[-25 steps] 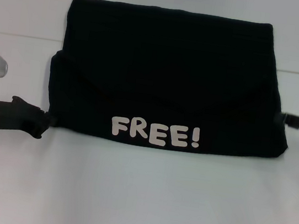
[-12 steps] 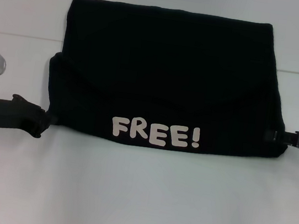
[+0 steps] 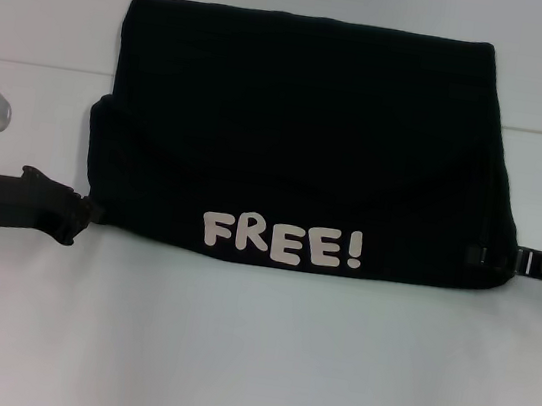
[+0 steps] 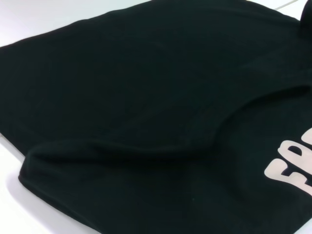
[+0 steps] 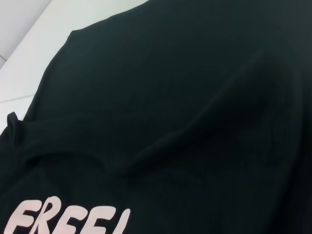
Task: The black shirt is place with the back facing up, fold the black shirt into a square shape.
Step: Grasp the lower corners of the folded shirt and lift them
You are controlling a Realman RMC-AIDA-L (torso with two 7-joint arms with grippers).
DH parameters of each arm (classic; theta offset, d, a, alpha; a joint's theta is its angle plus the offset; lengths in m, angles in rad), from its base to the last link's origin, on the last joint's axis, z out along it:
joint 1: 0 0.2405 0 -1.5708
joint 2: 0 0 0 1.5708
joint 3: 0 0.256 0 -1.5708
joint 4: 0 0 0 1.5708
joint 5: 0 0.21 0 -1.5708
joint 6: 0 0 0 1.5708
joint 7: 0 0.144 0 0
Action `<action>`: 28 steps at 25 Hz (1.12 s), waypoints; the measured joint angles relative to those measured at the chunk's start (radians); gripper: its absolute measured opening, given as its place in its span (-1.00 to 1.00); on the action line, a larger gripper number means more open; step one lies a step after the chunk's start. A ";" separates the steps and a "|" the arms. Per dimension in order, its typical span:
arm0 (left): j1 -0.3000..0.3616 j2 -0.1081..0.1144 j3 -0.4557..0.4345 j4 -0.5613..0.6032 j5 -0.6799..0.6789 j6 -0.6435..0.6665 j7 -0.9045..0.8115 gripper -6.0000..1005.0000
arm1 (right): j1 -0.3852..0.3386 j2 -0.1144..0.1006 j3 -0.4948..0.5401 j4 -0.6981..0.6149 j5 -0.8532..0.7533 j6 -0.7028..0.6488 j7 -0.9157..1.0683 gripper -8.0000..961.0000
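Observation:
The black shirt point(image 3: 299, 146) lies folded into a wide block on the white table, with the white lettering "FREE!" point(image 3: 281, 241) along its near edge. My left gripper point(image 3: 86, 212) sits at the shirt's near left corner, touching its edge. At the near right corner my right gripper point(image 3: 495, 259) reaches in from the side, and a small part of it shows over the fabric. Both wrist views are filled with the black shirt point(image 4: 146, 97) point(image 5: 170, 97) and pieces of the lettering point(image 4: 292, 168) point(image 5: 68, 217).
The white table point(image 3: 249, 362) stretches bare in front of the shirt and to both sides. A faint seam line point(image 3: 28, 63) crosses the table at the back.
My right gripper has moved nearer and inward along the shirt's right side, down to its near right corner. The left gripper has barely shifted.

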 joint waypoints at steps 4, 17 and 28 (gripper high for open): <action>0.000 0.000 0.000 -0.001 0.000 0.000 0.000 -0.96 | -0.005 0.000 0.003 0.000 0.000 0.000 -0.002 -0.02; 0.001 0.000 0.000 -0.003 0.000 0.004 -0.005 -0.95 | -0.028 0.006 0.030 -0.007 0.005 -0.003 -0.041 -0.95; 0.045 -0.004 -0.056 0.100 0.001 0.208 -0.047 -0.95 | -0.126 -0.011 0.131 -0.038 0.029 -0.212 -0.137 -0.95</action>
